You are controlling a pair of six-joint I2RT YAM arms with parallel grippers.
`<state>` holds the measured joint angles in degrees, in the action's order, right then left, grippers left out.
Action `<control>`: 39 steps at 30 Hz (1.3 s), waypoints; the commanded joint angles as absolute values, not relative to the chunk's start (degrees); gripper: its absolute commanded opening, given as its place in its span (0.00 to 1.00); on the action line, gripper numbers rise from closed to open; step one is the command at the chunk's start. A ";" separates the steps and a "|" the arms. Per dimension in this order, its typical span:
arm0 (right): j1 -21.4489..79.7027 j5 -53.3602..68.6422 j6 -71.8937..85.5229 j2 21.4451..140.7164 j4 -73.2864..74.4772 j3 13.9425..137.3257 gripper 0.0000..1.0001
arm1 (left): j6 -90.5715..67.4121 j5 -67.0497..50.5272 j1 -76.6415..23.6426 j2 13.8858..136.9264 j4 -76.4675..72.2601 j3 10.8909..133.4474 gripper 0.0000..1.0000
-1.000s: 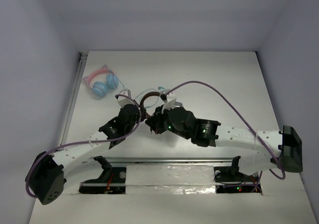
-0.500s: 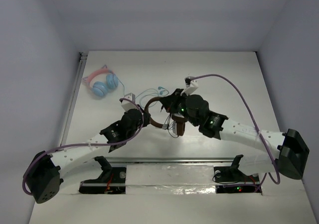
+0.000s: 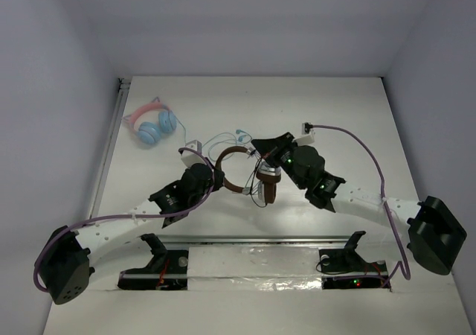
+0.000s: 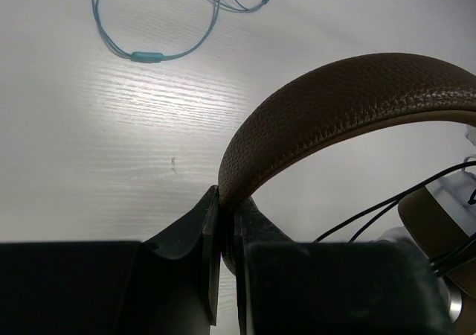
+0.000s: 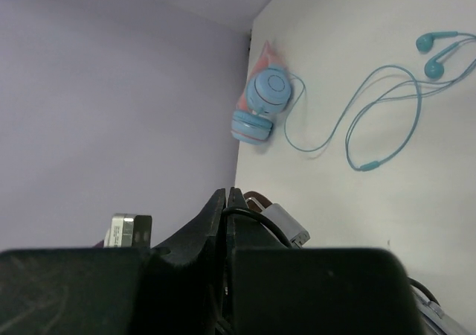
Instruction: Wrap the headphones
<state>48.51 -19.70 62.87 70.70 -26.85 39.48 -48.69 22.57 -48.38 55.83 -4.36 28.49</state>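
Note:
The headphones' brown headband (image 3: 229,153) stands as an arc at the table's middle, with the brown ear pads and silver cups (image 3: 268,184) at its right end. My left gripper (image 3: 215,173) is shut on the headband's left side; in the left wrist view the jaws (image 4: 227,199) pinch the brown leather band (image 4: 349,97). My right gripper (image 3: 262,150) is just behind the cups. In the right wrist view its jaws (image 5: 226,195) are shut on the thin black cable (image 5: 256,220), beside a silver slider (image 5: 287,228). Loops of black cable (image 4: 387,207) hang near the ear cup (image 4: 437,227).
Pink-and-blue cat-ear headphones (image 3: 151,123) lie at the back left, also in the right wrist view (image 5: 260,112). Teal earbuds (image 3: 223,137) with their looped cord lie just behind the brown headphones (image 4: 149,56) (image 5: 387,119). Walls close in the table on three sides.
My right gripper has swung from over the headphones' left side to the right and back, drawing the black cable along; the ear cups have come into view. My left gripper keeps holding the headband.

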 commanded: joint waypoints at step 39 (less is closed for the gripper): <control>39.81 -19.33 81.75 70.94 -38.51 33.31 0.87 | -47.20 21.36 -48.60 60.21 1.58 38.85 0.00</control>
<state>40.10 -17.78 85.25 73.87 -39.77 30.61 -46.65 21.78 -48.38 60.55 4.67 35.24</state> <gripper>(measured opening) 0.859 0.047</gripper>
